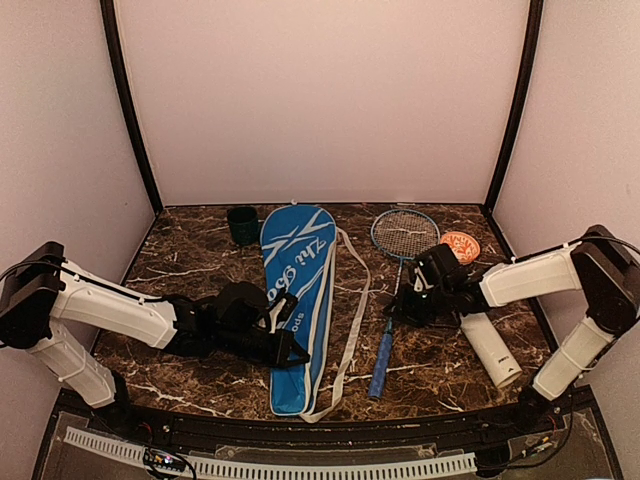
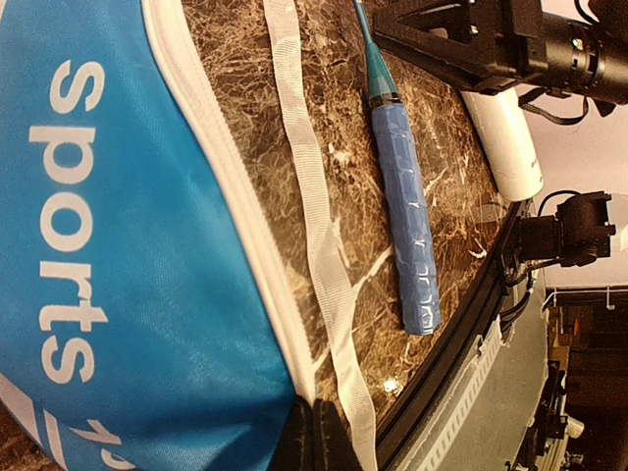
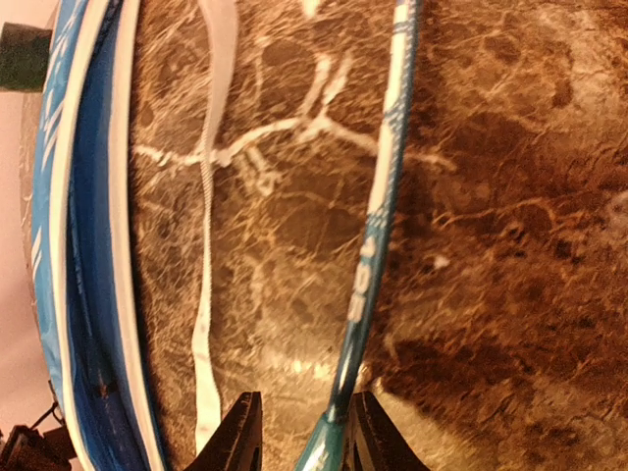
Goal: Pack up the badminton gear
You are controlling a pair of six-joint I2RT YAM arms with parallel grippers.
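Observation:
The blue racket bag (image 1: 298, 300) with white lettering lies lengthwise in the middle of the table and fills the left of the left wrist view (image 2: 98, 245). My left gripper (image 1: 292, 350) is at the bag's right edge near its near end. Its fingers (image 2: 319, 442) are pressed together on the bag's white rim. One blue-handled racket (image 1: 388, 340) lies right of the bag, head to the back. My right gripper (image 1: 402, 308) is open and straddles the racket's shaft (image 3: 378, 245), which runs close to one finger. The white tube (image 1: 490, 350) lies to the right. No shuttlecocks or second racket show.
A small dark cup (image 1: 242, 225) stands at the back left of the bag. An orange disc (image 1: 460, 245) lies at the back right by the racket head. The bag's white strap (image 1: 352, 320) trails between bag and racket. The table's black front rim (image 2: 461, 334) is near the racket handle.

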